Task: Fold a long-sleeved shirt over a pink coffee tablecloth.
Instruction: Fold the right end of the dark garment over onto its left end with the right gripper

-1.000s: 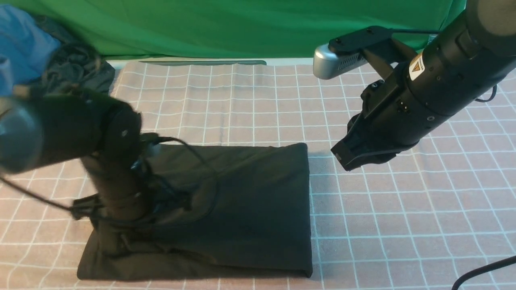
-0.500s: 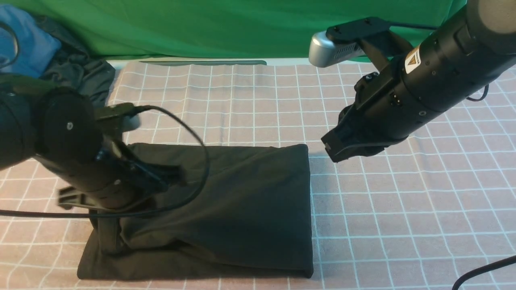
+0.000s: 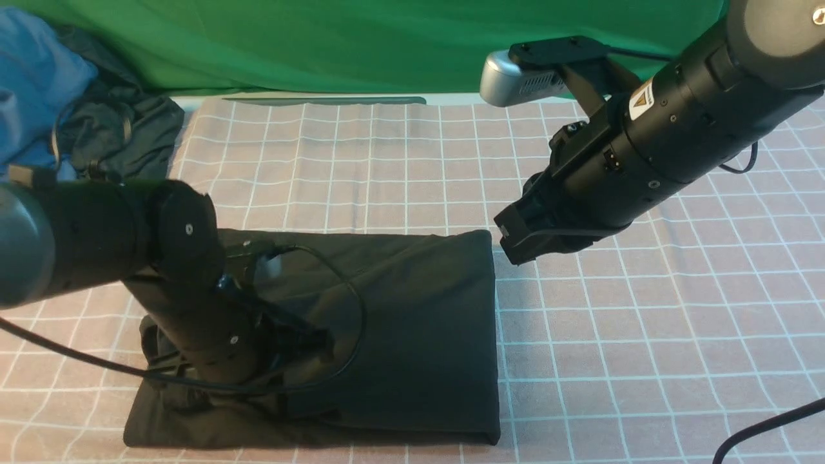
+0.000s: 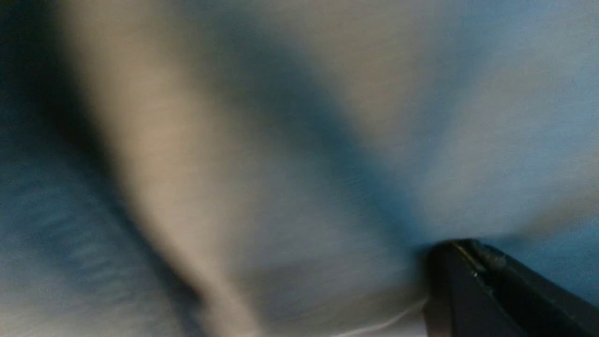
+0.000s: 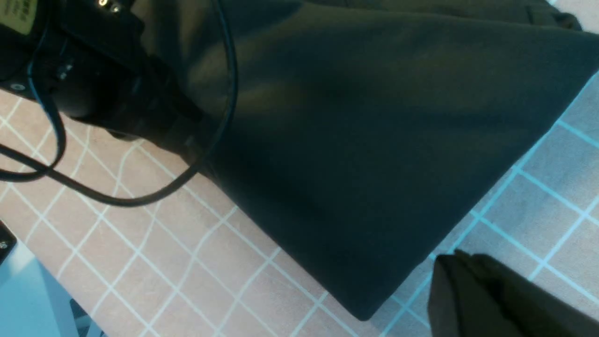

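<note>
Shirt of black cotton [image 3: 412,322] lies folded on the pink white-gridded tablecloth [image 3: 644,335]. My left claw [image 4: 451,247], clenched empty, rests on it. My right claw [image 3: 514,248] hangs clenched beside its far right corner.

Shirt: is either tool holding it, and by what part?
Left tool seems shut empty, resting on the shirt's left half; view blurry. Right tool holds nothing.

A plain green cloth [image 3: 361,45] hangs across the back, beyond the right gripper [image 3: 512,245]. Far to that gripper's left, a bunched dark grey garment [image 3: 129,138] lies against blue cloth [image 3: 38,84].
</note>
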Robot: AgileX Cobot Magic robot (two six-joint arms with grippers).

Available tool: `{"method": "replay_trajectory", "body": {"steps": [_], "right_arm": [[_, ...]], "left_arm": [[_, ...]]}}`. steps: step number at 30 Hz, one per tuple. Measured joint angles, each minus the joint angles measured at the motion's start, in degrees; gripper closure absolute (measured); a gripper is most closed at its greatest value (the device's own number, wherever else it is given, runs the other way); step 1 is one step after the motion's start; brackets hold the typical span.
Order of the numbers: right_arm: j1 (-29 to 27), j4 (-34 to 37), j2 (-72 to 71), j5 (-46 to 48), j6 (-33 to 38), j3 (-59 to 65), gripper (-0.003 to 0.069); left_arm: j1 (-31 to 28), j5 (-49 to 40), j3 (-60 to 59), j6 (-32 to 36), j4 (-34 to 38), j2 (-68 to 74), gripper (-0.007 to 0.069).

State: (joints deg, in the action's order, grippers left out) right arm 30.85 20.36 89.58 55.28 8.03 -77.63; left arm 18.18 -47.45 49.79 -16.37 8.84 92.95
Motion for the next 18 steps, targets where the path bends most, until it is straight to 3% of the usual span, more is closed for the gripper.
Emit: {"method": "replay_trajectory", "body": {"steps": [7, 11, 14, 18], "right_arm": [[0.00, 0.07, 0.00, -0.12, 1.26, 0.07, 0.0622], [0.00, 0.12, 0.00, -0.12, 1.36, 0.07, 0.0622], [0.00, 0.12, 0.00, -0.12, 1.47, 0.07, 0.0622], [0.00, 0.18, 0.00, -0.12, 1.47, 0.07, 0.0622]], "left_arm": [[0.00, -0.37, 0.05, -2.49, -4.60, -6.49, 0.0611], [-0.44, -1.00, 0.38, -9.66, -11.48, -11.64, 0.0611], [-3.75, -2.56, 1.29, -13.82, -13.97, -12.69, 0.0611], [-11.29, -2.91, 2.40, -14.15, -13.66, -12.69, 0.0611]]}}
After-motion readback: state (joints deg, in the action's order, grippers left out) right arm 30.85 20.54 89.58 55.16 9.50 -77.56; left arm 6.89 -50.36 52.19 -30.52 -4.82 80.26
